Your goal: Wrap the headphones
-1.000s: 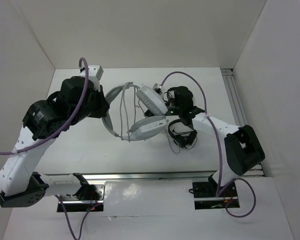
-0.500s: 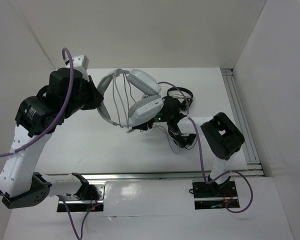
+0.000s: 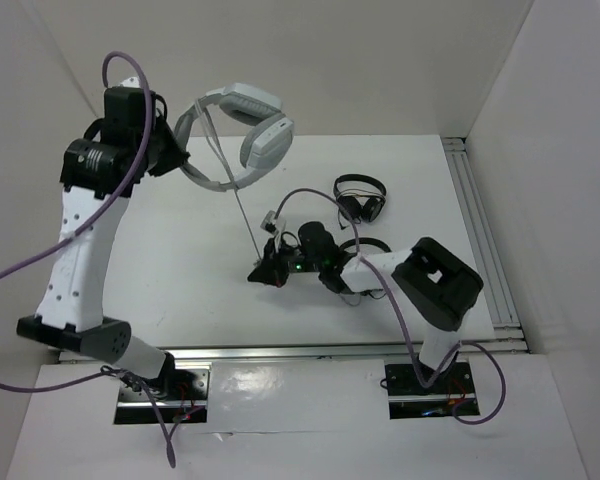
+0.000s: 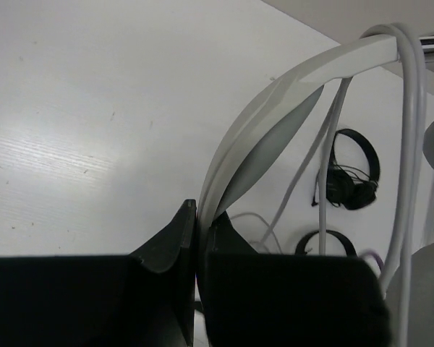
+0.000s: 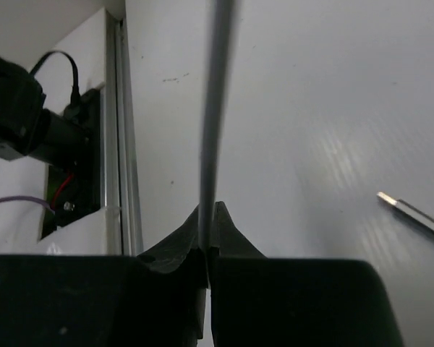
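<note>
Left gripper (image 4: 200, 230): jaws shut tight on the headband of the headphones (image 3: 238, 131), no gap visible. The headphones hang in the air over the table's (image 3: 170, 270) far left part. The headband arcs from the grip toward the right, and both earcups sit at its right end. Two black headphones (image 3: 361, 195) (image 3: 366, 252) lie on the table to the right, well apart from the grey set. Right gripper (image 3: 261, 271): low over the table centre, jaws pinched on the cable (image 3: 245, 214). The cable runs straight and taut from its loops around the headband down to that grip.
</note>
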`<state>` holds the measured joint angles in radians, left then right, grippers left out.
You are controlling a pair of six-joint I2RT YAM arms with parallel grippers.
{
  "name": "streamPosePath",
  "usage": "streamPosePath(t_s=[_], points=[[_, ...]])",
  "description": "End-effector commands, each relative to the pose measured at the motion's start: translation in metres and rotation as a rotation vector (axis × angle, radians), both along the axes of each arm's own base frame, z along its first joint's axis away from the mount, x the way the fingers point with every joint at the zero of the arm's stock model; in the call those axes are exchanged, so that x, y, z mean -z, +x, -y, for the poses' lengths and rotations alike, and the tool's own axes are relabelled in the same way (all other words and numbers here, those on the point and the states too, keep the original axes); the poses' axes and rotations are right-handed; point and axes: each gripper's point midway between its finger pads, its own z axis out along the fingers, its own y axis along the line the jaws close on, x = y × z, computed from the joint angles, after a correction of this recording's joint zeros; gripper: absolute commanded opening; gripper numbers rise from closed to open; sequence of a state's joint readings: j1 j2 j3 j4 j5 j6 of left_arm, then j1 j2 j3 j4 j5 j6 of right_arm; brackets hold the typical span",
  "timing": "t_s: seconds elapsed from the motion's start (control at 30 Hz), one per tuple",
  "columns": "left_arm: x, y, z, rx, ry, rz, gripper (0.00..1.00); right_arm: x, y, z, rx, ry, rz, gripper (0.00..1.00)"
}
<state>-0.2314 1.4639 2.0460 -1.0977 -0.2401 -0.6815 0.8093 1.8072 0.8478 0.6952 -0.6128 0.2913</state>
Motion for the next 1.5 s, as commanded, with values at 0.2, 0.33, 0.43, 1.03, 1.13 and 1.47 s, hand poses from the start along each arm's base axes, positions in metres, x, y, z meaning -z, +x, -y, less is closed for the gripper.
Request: streamPosePath(t_s=[0.2, 0.33, 0.43, 1.03, 1.13, 1.47], points=[[0.032, 0.072, -0.062, -0.230, 0.101, -0.010, 0.00, -0.057, -0.059, 0.012, 0.119, -0.186, 0.333, 0.00], [0.092, 0.073, -0.074, -0.224, 0.164, -0.150, 0.00, -0.089, -0.062, 0.026, 0.243, -0.304, 0.479, 0.00], [0.139, 0.063, -0.050, -0.083, 0.215, -0.257, 0.00, -0.112, -0.037, 0.052, 0.388, -0.440, 0.603, 0.00], [0.200, -0.059, 0.054, 0.388, 0.530, -0.291, 0.00, -0.257, 0.095, 0.170, 1.074, -0.657, 0.952, 0.13], [0.180, -0.079, 0.071, 0.501, 0.467, -0.188, 0.00, -0.256, 0.113, 0.176, 1.036, -0.574, 0.904, 0.13], [0.171, -0.127, 0.091, 0.714, 0.476, -0.206, 0.00, -0.288, 0.144, 0.176, 0.957, -0.398, 0.872, 0.08]])
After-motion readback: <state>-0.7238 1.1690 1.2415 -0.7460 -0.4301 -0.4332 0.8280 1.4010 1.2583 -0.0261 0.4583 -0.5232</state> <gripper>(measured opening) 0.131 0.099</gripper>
